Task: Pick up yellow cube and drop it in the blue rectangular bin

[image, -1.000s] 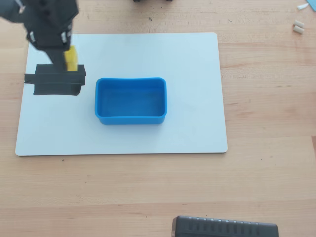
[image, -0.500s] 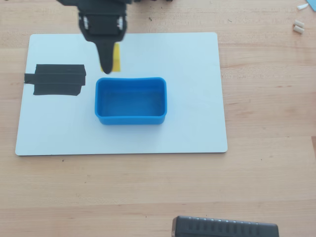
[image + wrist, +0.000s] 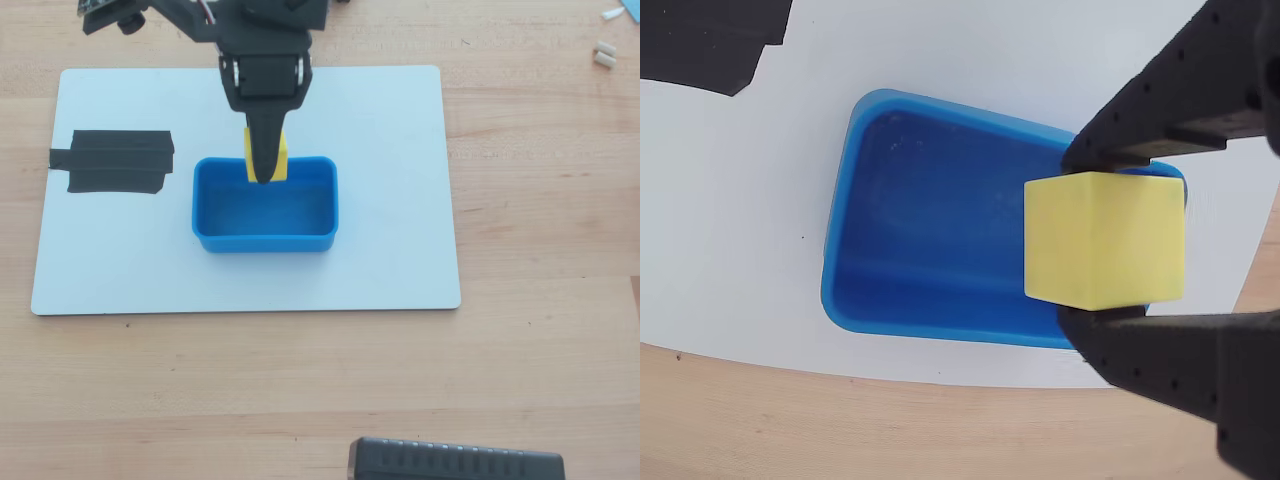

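Observation:
The yellow cube [image 3: 1105,238] is clamped between my black gripper [image 3: 1080,240] fingers, held in the air above the blue rectangular bin [image 3: 940,235]. In the overhead view the gripper [image 3: 265,165] points down over the bin's far rim, with the cube [image 3: 283,158] showing on both sides of the finger. The bin [image 3: 265,240] sits on a white board and is empty inside. The gripper is shut on the cube.
The white board [image 3: 380,250] lies on a wooden table. A black tape patch [image 3: 115,162] sits on the board left of the bin in the overhead view. A black ridged object [image 3: 455,463] lies at the table's near edge. Small white bits [image 3: 604,55] lie at the top right.

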